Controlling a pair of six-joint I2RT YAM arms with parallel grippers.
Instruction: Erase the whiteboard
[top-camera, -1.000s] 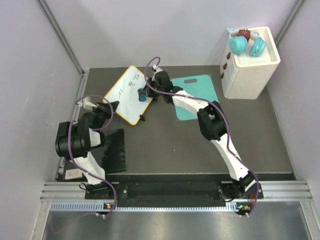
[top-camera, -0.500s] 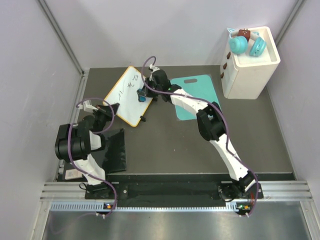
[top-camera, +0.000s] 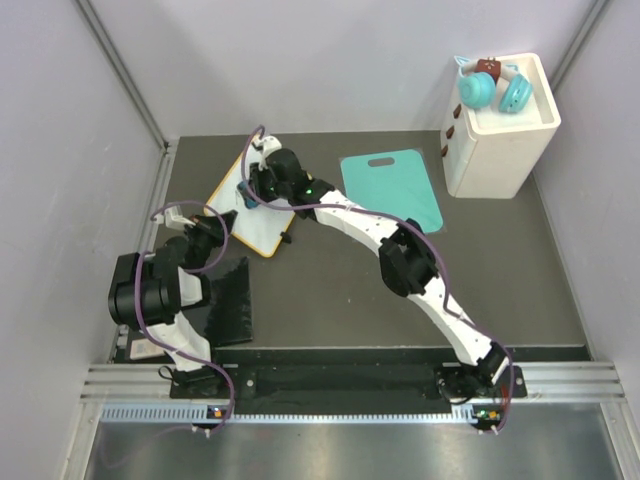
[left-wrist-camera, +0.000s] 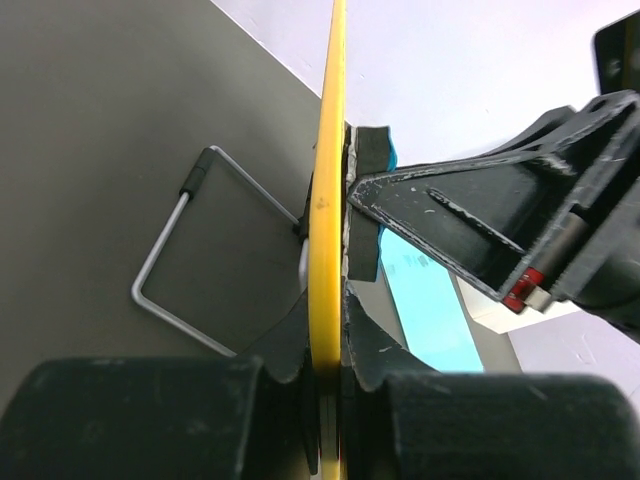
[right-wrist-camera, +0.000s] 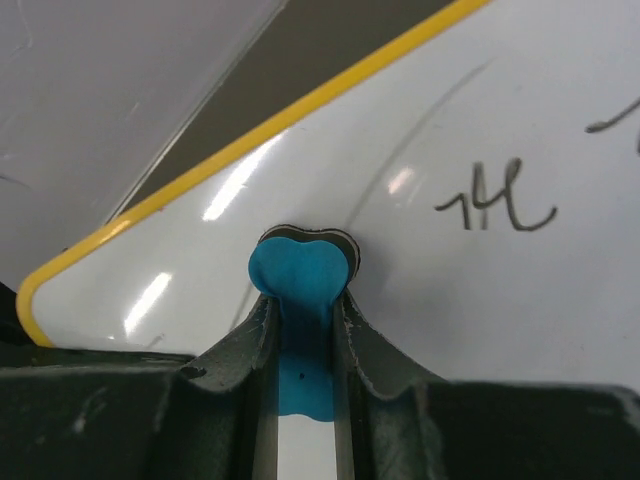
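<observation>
**Inspector:** Where is the whiteboard (top-camera: 257, 225)?

**Assessor:** It is in the far-left part of the desk (top-camera: 330, 290), near the left edge and well apart from the right edge. The left gripper (left-wrist-camera: 327, 350) has its jaws clamped on the yellow frame (left-wrist-camera: 326, 200) at the board's near-left side. The right gripper (right-wrist-camera: 300, 330) has its jaws closed on a blue eraser (right-wrist-camera: 298, 272), whose pad is pressed against the white face.

**Inspector:** Orientation?

**Assessor:** It is skewed to the desk's edges, with one corner aimed at the near edge. The long axis appears to run from the left edge toward the far edge. The right arm covers much of the board, so I rate that as probable only. A wire stand (left-wrist-camera: 190, 250) shows behind it. The board is tilted, not lying flat.

**Inspector:** Hazards?

**Assessor:** There are three.
- Wiping pressure could twist the frame out of the left jaws, since they grip one thin edge only.
- The eraser is pinched by a narrow tab and could rotate or slip.
- The grippers work close together, so a stroke toward the near-left could bring them into contact.

Handwriting (right-wrist-camera: 495, 205) beside the eraser is not yet wiped.
</observation>
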